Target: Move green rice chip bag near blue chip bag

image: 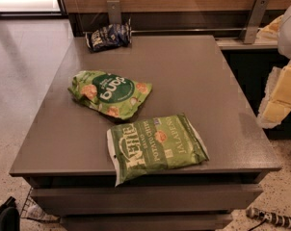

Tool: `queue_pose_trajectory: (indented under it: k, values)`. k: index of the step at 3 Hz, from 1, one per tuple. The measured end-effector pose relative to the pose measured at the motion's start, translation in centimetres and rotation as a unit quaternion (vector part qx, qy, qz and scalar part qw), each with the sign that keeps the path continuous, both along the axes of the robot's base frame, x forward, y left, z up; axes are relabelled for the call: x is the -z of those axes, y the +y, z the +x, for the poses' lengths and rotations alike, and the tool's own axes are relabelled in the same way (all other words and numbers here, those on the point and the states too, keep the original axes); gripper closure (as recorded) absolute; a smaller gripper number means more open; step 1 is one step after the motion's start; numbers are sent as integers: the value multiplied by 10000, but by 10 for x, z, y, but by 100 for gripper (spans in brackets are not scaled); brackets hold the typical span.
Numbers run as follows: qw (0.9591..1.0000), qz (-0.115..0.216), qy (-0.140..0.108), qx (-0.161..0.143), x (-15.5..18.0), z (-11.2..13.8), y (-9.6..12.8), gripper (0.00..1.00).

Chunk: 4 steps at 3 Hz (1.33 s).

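Note:
The green rice chip bag (111,93) lies flat on the grey table (193,81), left of centre, with round chips printed on it. The blue chip bag (108,36) stands crumpled at the table's far left corner, well apart from the green rice chip bag. My gripper (280,93) shows as white and pale yellow parts at the right edge of the view, past the table's right side. It is far from both bags and holds nothing that I can see.
A green jalapeno potato chip bag (156,146) lies at the table's front edge, just below the rice chip bag. A wooden wall with metal brackets (254,19) runs behind the table. A cable (271,219) lies on the floor at the lower right.

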<state>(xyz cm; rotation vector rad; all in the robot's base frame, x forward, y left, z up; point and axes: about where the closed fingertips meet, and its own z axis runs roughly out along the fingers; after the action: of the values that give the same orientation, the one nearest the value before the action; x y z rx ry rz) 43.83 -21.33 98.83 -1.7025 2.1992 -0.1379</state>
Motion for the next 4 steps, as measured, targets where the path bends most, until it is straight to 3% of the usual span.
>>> queue_pose_trajectory:
  k: [1,2,3,4]
  values:
    - [10000,0,-1,0,0,0,0,0]
    - [9998,207,-56,-31,0,27,16,0]
    - [9966,792,-84,-203,10,73,62,0]
    - [9855,1664,-5,-332,29,111,121,0]
